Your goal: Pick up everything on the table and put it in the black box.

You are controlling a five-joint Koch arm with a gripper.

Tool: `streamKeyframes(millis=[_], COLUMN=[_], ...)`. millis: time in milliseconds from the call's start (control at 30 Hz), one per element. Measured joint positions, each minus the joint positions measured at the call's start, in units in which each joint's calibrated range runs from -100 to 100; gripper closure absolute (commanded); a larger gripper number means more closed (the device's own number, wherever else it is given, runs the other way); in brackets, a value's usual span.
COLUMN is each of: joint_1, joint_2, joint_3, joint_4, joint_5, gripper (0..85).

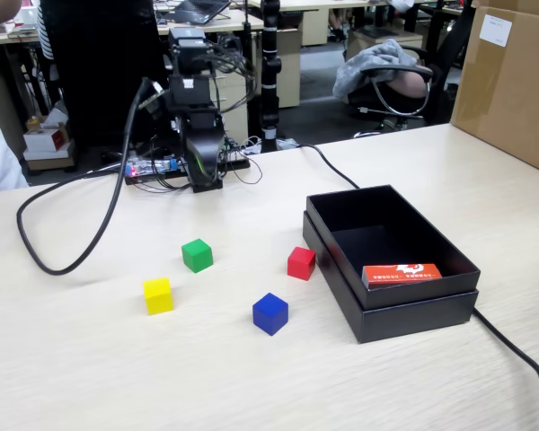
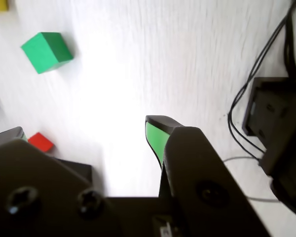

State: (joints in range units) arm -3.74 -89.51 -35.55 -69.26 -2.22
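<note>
Four cubes are seen loose on the bench (image 1: pixel 90 359), none boxed yet: green cube (image 1: pixel 197 255), yellow cube (image 1: pixel 158 295), red cube (image 1: pixel 301 263), blue cube (image 1: pixel 270 313). The black box (image 1: pixel 341 280) is at the right in the fixed view, open, with an orange-red packet (image 1: pixel 402 275) lying inside against the near wall.

Risks, judged: the red cube sits just beside the box wall, so a finger could be blocked by the rim or the cube nudged against it. A black cable (image 1: pixel 63 242) loops over the bench left of the cubes and could be snagged on a wide reach. A cube dropped onto the packet may bounce or come to rest tilted. The cubes are small and plain, so an off-centre grip could squirt one out.

End effector (image 1: pixel 204 180): folded down near the arm base, well apart from every cube. In the wrist view a clear gap is seen between the green-padded finger (image 2: pixel 156 137) and the other jaw at lower left, so the jaws are apart. Nothing is held or touched.
</note>
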Motion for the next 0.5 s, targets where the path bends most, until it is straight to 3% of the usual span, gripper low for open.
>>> streamKeyframes(millis=[500], joint_1=[-6.1], joint_2=[36.2], joint_3=[22.2], joint_4=[-3.0], joint_5=[-6.5], gripper=[38.0])
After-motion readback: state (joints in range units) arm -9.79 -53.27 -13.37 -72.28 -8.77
